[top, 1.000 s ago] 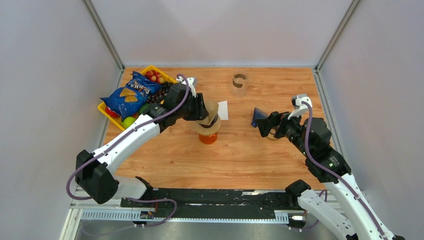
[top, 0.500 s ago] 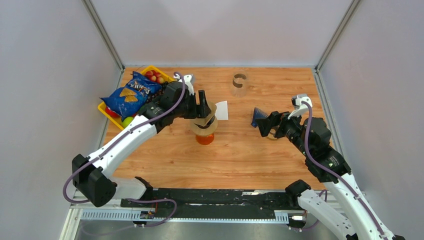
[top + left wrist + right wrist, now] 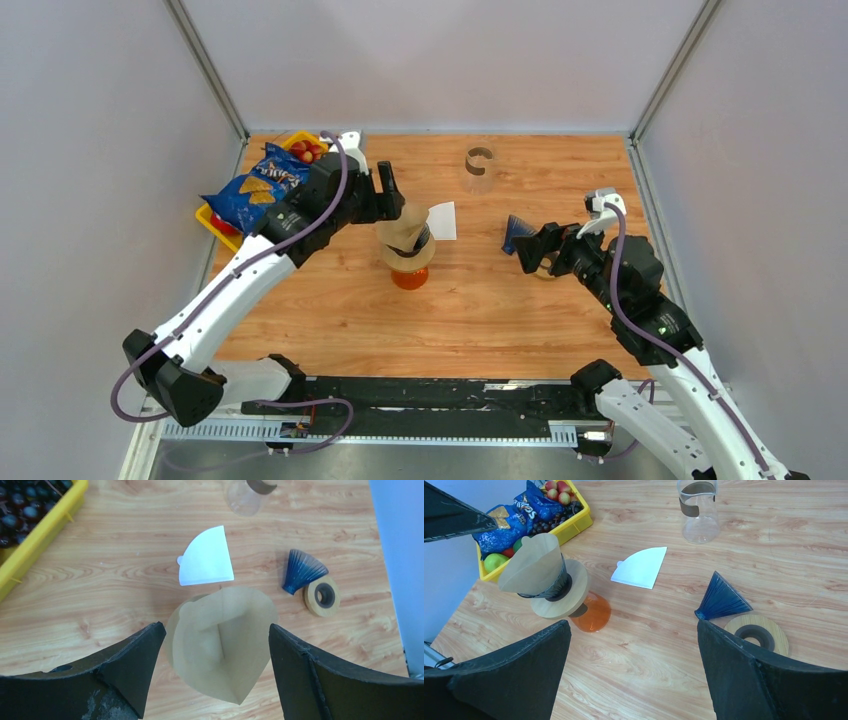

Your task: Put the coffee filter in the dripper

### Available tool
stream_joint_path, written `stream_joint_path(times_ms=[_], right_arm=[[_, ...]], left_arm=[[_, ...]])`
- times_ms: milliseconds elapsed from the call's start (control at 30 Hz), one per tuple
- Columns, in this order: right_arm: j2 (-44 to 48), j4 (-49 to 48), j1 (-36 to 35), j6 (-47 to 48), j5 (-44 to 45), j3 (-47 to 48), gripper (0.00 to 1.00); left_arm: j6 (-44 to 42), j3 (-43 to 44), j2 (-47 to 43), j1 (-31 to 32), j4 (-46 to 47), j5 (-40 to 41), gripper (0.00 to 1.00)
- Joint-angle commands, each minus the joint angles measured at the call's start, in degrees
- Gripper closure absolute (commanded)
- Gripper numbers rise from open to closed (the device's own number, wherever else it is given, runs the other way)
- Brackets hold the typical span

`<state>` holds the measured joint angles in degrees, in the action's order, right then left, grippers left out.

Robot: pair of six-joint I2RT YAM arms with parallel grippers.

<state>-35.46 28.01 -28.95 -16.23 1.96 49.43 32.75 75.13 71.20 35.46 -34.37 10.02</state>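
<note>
A brown paper coffee filter stands open inside the dripper, which has a dark cone, a wooden collar and an orange base. The filter leans a little to the left. My left gripper is open and empty, just up and left of the filter and apart from it. In the left wrist view the filter shows between and beyond the open left gripper. My right gripper is open and empty at the right. In the right wrist view the filter and dripper lie far left of it.
A white folded filter lies flat behind the dripper. A blue ribbed cone and a wooden ring lie by my right gripper. A glass carafe stands at the back. A yellow tray holds fruit and a chips bag.
My left gripper has drawn back up and to the left, off the brown filter. The filter stays in the dripper. The right arm has not moved.
</note>
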Motion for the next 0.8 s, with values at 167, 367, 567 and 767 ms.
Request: stream_joint_path(times_ms=[167, 367, 567, 767], right_arm=[[1.1, -2.1, 0.1, 0.9, 2.2, -0.7, 0.0], [1.8, -2.1, 0.1, 1.2, 2.7, -1.3, 0.0], [1.9, -2.1, 0.1, 1.5, 2.9, -1.4, 0.0], [1.7, -2.0, 0.1, 1.5, 2.9, -1.7, 0.0]], left_arm=[[-1.1, 2.8, -1.2, -0.2, -0.2, -2.1, 0.31], [-2.1, 4.9, 4.8, 1.4, -2.0, -6.2, 0.45], [-2.8, 6.8, 10.5, 3.7, -5.2, -6.1, 0.56], [-2.0, 6.8, 13.3, 4.3, -7.6, -3.9, 0.59]])
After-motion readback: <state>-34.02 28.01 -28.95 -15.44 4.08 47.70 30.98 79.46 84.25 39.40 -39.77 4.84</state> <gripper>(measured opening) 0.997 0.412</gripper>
